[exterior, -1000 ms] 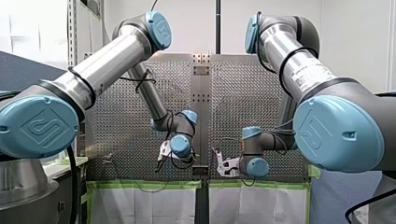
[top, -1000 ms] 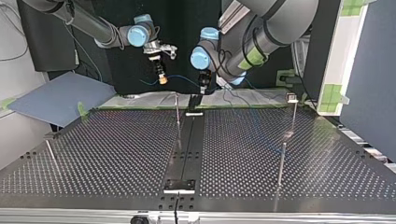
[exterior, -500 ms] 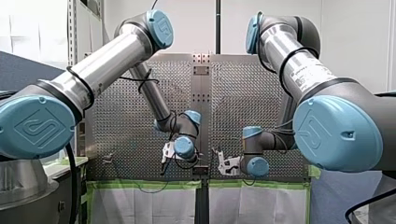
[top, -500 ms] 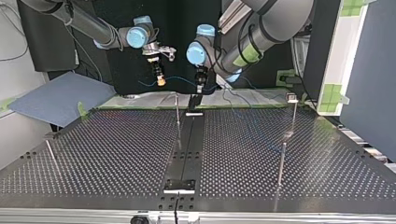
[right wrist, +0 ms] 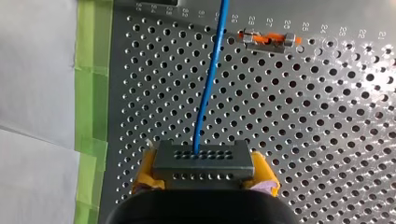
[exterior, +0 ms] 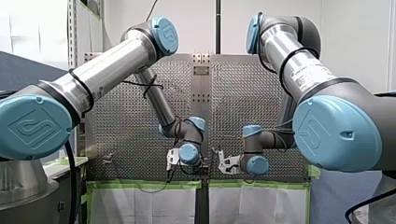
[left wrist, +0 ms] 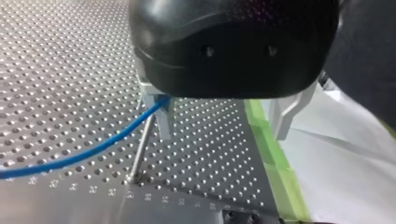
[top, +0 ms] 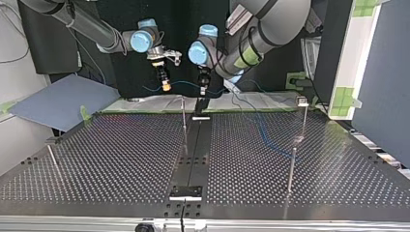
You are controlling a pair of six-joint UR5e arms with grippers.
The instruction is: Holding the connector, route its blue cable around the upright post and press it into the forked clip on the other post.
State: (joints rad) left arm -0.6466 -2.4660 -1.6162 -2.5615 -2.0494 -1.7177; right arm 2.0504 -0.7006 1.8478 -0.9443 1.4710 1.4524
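- My right gripper (right wrist: 204, 176) is clenched on the connector (right wrist: 204, 161). Its yellow pads (right wrist: 144, 175) squeeze the grey, hole-dotted block from both sides.
- The blue cable (right wrist: 210, 79) leaves the block's face and runs straight ahead of that gripper over the perforated table (right wrist: 327, 140). It passes just beside a small metal-and-orange fitting (right wrist: 266, 39). This may be the head of the forked clip, but I cannot tell.
- My left gripper (left wrist: 222, 119) is released, with its metal fingers (left wrist: 158, 112) well apart. The cable lies against the inner side of one finger, hooked rather than pinched.
- A thin upright post (left wrist: 140, 151) stands under that finger, near the cable. I cannot tell whether the two touch.
- In the top view both grippers hang side by side in the upper middle of the frame, above the table's far edge. The cable sags between them, then trails down to the lower right across the table, toward the nearer, thin post at the right.
- Judged from this, the routing step is in hand: the cable is being led to the post and is not yet wrapped or clipped.
- The next move probably calls for carrying the connector round the post with the line kept taut. The open left fingers would guide the cable without snagging it, and then it can be lowered into the fork.
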